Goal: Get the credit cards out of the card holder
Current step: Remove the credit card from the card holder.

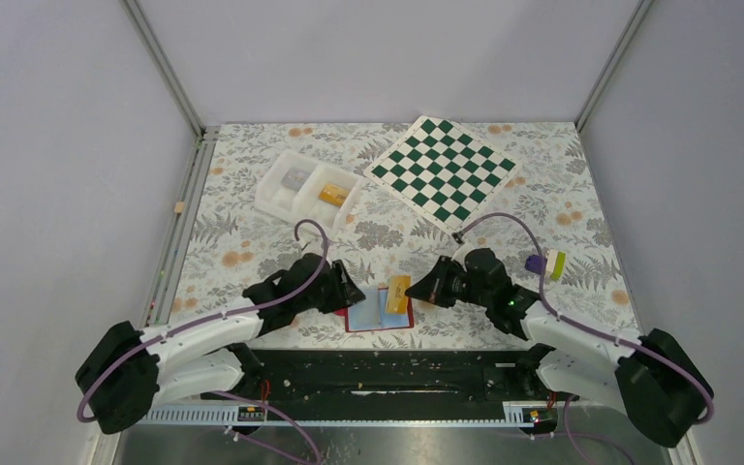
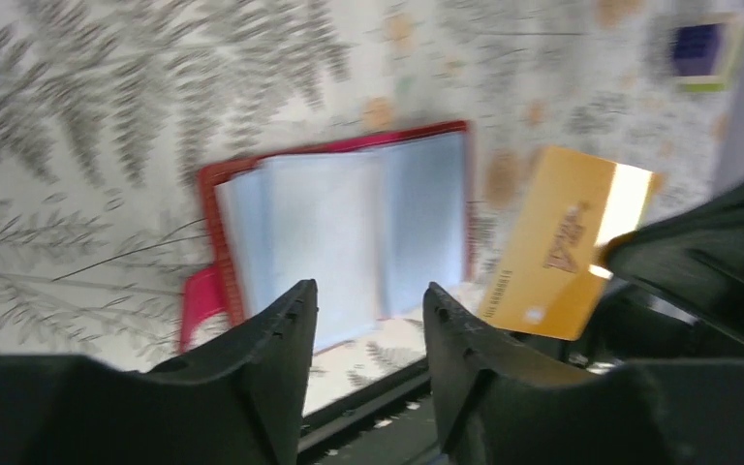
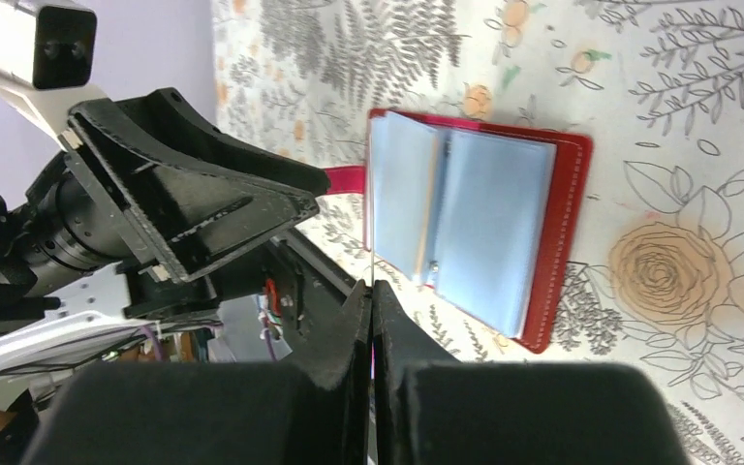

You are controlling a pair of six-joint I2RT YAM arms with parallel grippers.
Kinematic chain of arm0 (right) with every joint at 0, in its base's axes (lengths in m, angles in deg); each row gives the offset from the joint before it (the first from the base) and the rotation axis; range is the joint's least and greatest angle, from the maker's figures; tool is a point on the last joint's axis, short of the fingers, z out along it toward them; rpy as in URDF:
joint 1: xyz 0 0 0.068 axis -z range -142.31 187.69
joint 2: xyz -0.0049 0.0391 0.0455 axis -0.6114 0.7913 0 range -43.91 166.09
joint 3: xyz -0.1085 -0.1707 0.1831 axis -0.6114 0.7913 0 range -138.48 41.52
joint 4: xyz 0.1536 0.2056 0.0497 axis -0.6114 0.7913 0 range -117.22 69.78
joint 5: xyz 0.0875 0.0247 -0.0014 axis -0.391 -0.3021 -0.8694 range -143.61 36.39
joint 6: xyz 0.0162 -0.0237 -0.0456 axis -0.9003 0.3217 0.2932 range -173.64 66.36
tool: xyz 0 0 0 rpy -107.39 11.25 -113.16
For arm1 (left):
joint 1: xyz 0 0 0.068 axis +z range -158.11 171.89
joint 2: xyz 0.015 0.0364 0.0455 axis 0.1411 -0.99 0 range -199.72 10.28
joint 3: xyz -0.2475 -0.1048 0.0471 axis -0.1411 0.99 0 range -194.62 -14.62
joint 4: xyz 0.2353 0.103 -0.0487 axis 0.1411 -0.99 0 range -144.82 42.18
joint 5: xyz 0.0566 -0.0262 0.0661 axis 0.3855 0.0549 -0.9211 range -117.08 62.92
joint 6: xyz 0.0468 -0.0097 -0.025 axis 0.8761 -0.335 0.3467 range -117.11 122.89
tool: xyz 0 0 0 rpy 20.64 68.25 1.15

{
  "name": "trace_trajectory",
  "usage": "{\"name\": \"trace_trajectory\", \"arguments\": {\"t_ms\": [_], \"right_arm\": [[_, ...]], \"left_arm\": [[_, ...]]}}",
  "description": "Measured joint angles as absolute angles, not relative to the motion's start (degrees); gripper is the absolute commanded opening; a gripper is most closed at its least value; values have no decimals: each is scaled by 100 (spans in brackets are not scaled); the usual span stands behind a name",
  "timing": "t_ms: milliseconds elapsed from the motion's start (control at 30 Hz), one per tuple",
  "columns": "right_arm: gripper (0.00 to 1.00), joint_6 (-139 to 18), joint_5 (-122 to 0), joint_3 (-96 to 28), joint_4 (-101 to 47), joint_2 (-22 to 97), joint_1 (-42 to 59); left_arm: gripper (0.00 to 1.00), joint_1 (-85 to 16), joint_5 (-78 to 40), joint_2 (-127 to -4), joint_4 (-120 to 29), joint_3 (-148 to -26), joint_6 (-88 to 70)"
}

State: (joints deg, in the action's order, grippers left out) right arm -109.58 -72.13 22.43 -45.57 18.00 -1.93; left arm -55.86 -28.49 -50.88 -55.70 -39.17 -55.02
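Observation:
The card holder lies open near the table's front edge, red with pale blue sleeves; it also shows in the left wrist view and the right wrist view. Its red tab sticks out on the left. My right gripper is shut on an orange-yellow credit card and holds it just above the holder's right side. The card shows face-on in the left wrist view and edge-on between my right gripper's fingers. My left gripper is open and empty just left of the holder.
A white two-compartment tray stands at the back left with another orange card in its right compartment. A green-and-white chessboard lies at the back. A small purple and green object sits behind my right arm.

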Motion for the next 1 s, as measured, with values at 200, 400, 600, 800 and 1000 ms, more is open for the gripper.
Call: {"name": "trace_trajectory", "arguments": {"t_ms": [200, 400, 600, 800, 1000], "right_arm": [[0, -11113, -7159, 2245, -4491, 937, -191], [0, -11137, -7270, 2258, -4454, 386, -188], [0, -11463, -7222, 2455, -4732, -97, -191], [0, -11662, -7224, 2470, -4852, -156, -188], [31, -11371, -7277, 2444, -4712, -182, -175]], "left_arm": [[52, -5588, -2322, -4360, -5006, -4129, -5253], [54, -5590, -1636, -4258, -4376, -4110, -5218], [54, -5595, -1066, -4286, -3465, -3834, -5371], [24, -5623, -510, -4824, -2630, -3834, -5620], [0, -5623, -172, -5051, -2011, -3758, -5891]]}}
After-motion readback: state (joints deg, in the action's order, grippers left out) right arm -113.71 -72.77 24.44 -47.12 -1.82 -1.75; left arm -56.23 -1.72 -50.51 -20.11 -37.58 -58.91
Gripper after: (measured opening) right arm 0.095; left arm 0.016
